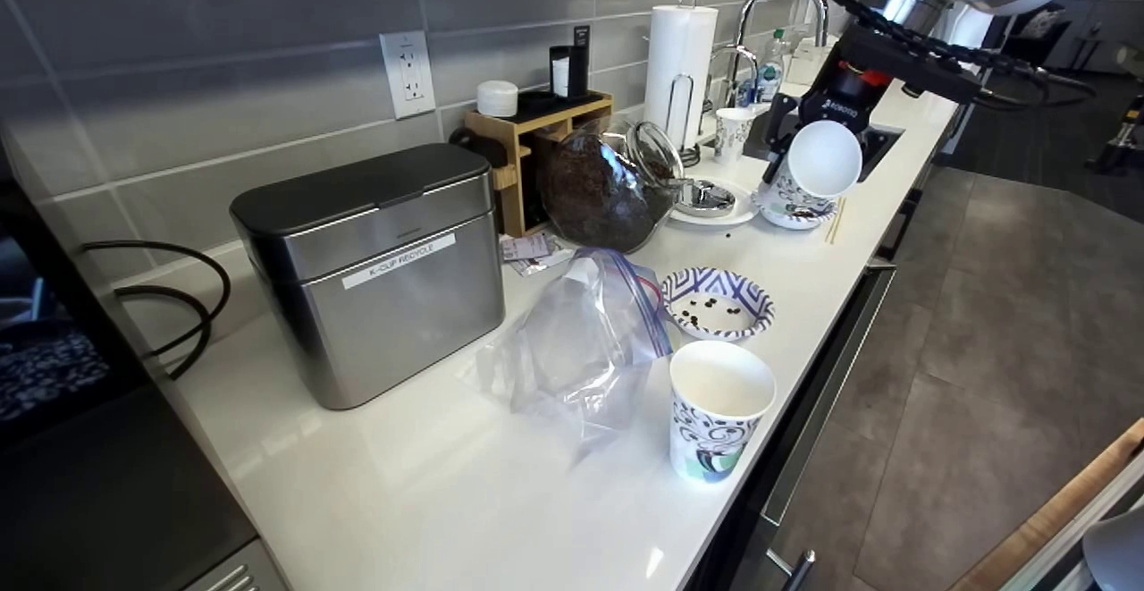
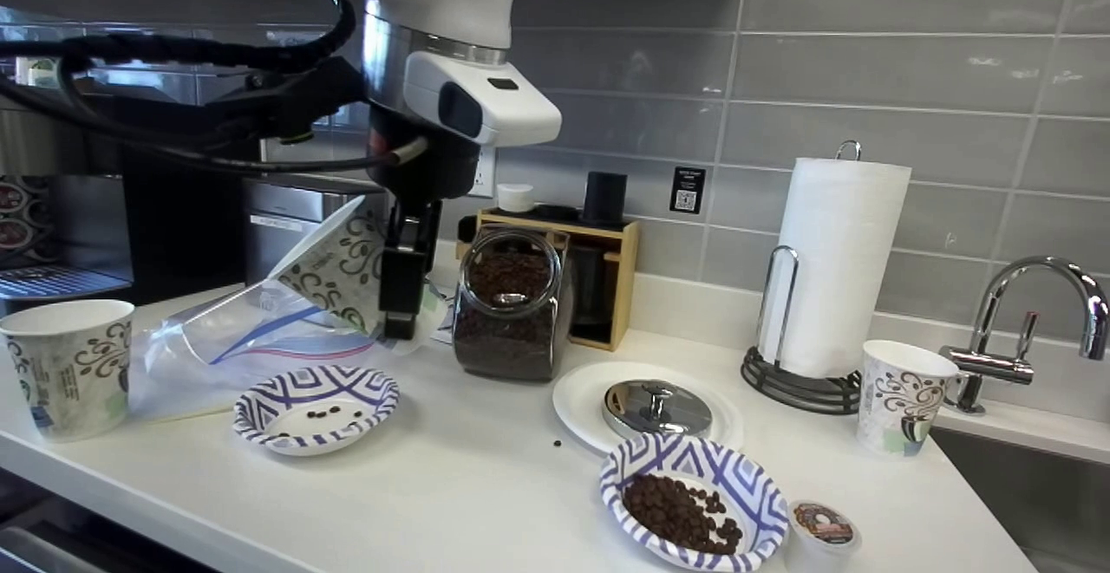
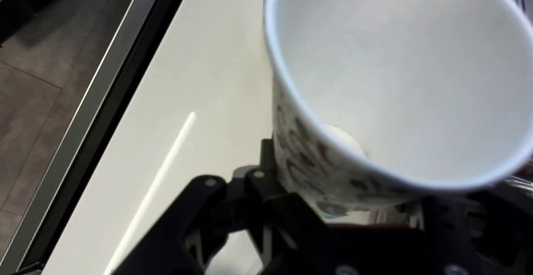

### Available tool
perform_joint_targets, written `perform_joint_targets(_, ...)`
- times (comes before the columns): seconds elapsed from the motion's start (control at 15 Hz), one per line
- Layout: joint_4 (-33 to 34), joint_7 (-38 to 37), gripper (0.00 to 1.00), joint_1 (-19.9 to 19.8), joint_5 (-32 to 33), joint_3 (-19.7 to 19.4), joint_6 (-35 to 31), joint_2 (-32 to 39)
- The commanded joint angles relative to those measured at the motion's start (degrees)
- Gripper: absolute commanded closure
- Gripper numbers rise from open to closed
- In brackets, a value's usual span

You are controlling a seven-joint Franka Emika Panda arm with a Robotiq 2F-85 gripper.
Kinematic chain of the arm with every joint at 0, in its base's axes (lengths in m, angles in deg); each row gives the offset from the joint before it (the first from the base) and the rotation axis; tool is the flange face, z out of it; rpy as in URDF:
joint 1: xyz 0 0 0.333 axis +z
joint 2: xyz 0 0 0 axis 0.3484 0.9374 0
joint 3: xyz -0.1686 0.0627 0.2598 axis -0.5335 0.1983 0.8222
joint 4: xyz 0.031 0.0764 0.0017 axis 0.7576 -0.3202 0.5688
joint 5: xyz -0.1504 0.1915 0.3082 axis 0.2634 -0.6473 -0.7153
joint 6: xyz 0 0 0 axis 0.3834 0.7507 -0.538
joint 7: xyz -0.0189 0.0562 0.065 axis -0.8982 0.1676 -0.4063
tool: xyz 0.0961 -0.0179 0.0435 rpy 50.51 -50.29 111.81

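Note:
My gripper (image 1: 818, 166) is shut on a white paper cup (image 1: 824, 160) with a leaf pattern, one finger on each side. The cup is tilted and held above the counter; its inside (image 3: 399, 58) looks white and bare in the wrist view. In an exterior view the gripper (image 2: 401, 317) hides part of the cup (image 2: 338, 270). Below and beside it are a clear zip bag (image 2: 199, 356) and a blue-patterned paper bowl (image 2: 316, 380) with a few dark beans. A similar bowl (image 2: 754, 504) holds a heap of beans. A tilted glass jar (image 2: 507, 348) of beans stands behind.
A paper cup (image 1: 715, 421) stands near the counter edge, another (image 2: 904, 395) by the sink. A plate (image 2: 577, 400) bears a metal lid (image 2: 656, 408). A paper towel roll (image 2: 841, 270), coffee pod (image 2: 824, 538), wooden organizer (image 2: 626, 287) and metal recycle bin (image 1: 411, 305) are around.

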Motion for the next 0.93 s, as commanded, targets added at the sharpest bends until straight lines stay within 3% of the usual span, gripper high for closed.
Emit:
perform_joint_targets(0.0, 0.2, 1.1, 0.64, -4.3, -1.5, 4.2, 0.5, 0.2)
perform_joint_targets(0.4, 4.0, 6.3, 0.64, -8.1, -11.9, 2.0, 12.1, 6.1)
perform_joint_targets(0.87, 10.1, 3.0, 0.64, -14.1, -12.2, 2.4, 19.4, 15.9)
